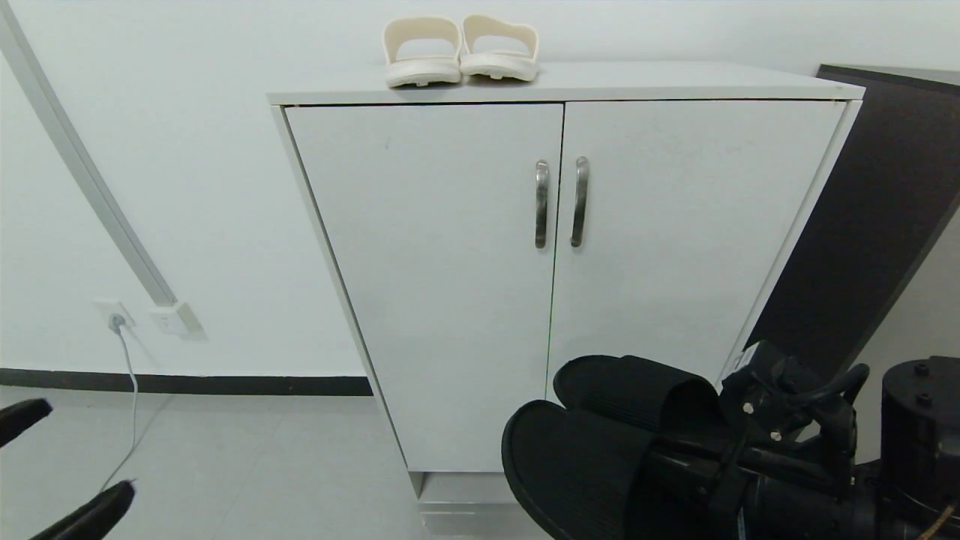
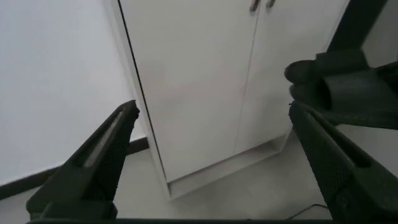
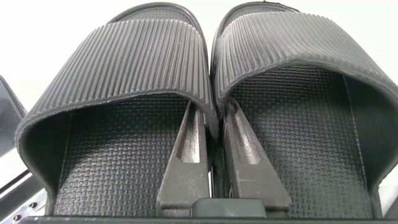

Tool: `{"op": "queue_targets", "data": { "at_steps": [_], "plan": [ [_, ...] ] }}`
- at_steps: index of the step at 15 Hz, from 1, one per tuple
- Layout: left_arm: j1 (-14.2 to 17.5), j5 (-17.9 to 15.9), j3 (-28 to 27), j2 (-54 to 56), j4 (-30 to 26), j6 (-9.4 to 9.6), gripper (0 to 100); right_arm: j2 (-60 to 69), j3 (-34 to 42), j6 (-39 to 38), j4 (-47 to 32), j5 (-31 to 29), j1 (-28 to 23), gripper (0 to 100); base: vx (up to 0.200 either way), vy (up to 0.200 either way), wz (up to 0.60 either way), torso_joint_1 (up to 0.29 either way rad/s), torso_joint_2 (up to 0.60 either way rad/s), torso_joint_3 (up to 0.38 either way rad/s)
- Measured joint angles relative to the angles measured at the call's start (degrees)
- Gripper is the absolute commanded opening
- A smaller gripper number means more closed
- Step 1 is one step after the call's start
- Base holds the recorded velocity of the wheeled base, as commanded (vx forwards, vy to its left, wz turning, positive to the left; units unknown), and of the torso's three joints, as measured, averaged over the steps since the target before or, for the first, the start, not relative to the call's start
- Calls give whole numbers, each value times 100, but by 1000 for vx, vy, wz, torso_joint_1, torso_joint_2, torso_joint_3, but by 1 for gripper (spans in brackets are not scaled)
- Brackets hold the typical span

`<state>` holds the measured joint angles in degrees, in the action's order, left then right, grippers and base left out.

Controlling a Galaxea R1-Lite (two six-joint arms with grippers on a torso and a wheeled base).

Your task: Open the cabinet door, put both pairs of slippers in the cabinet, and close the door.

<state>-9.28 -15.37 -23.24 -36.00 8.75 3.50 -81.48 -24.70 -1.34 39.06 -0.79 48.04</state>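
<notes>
- The black slippers (image 1: 600, 442) are held as a pair off the floor, side by side, in front of the lower part of the cabinet's right door (image 1: 690, 240), toes toward the cabinet.
- The right end effector (image 3: 212, 124) is clamped on them. One finger lies inside each slipper, and the two inner side walls that meet are pinched together between them.
- The cream slippers (image 1: 459, 51) sit side by side on the cabinet top (image 1: 675, 79). They are left of its middle and back from its front edge, with their open straps facing forward.
- The cabinet (image 1: 360, 315) is white, and both its doors are shut. The left door (image 1: 435, 285) and the right door meet at a centre seam.
- Two upright metal handles (image 1: 541, 204) flank that seam, near the top of the doors.
- The left end effector (image 2: 211, 115) hangs low, left of the cabinet and well apart from it. Its fingers are spread wide with nothing between them.
- The cabinet stands on a grey floor (image 1: 225, 465) against a white wall.
- A wall socket (image 1: 114, 315) left of the cabinet has a cable (image 1: 131, 390) plugged in, which runs down to the floor.
- A dark panel (image 1: 885, 225) stands just right of the cabinet.
</notes>
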Motion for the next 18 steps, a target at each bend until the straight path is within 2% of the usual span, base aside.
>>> {"op": "queue_targets", "data": {
  "at_steps": [1, 2, 3, 4, 6, 8, 10, 14, 15, 18],
  "plan": [
    [-76, -33, -60, -385, 257, 161, 100, 0, -5, 1, 2, 0, 0, 0, 0, 0, 0, 0, 0, 0],
    [-284, -59, -157, -727, 429, 230, 100, 0, -7, 1, 2, 1, 0, 0, 0, 0, 0, 0, 0, 0],
    [-594, -74, -306, -1041, 553, 219, 100, 0, -13, 1, 2, 0, 0, 0, 0, 0, 0, 0, 0, 0],
    [-1018, -90, -521, -1381, 657, 93, 100, 0, -18, 1, 2, 1, 0, 0, 0, 0, 0, 0, 0, 0],
    [-1753, -99, -953, -2004, 967, -284, 100, 0, -21, 11, 2, -5, 0, 0, 0, 0, 0, 0, 0, 0],
    [-2242, -59, -1254, -2632, 1758, -628, 100, 0, -21, 12, -2, -21, 2, 0, 0, 0, 0, 0, 0, 0],
    [-2734, 178, -1615, -3189, 2110, -897, 100, 0, -27, 12, -2, -18, 5, 0, 0, 0, 0, 0, 0, 0],
    [-3193, 249, -2712, -4228, 2204, -984, 100, -27, -68, 9, 2, -18, -9, 0, 0, 0, 0, 0, 0, 0],
    [-3270, 172, -2955, -4512, 2204, -985, 100, -32, -74, 11, 2, -18, -11, 0, 0, 0, 0, 0, 0, 0],
    [-3361, -414, -3608, -5336, 2204, -1020, 100, -62, -104, 6, -4, -18, -6, 0, 0, 0, 0, 0, 0, 0]
  ]
}}
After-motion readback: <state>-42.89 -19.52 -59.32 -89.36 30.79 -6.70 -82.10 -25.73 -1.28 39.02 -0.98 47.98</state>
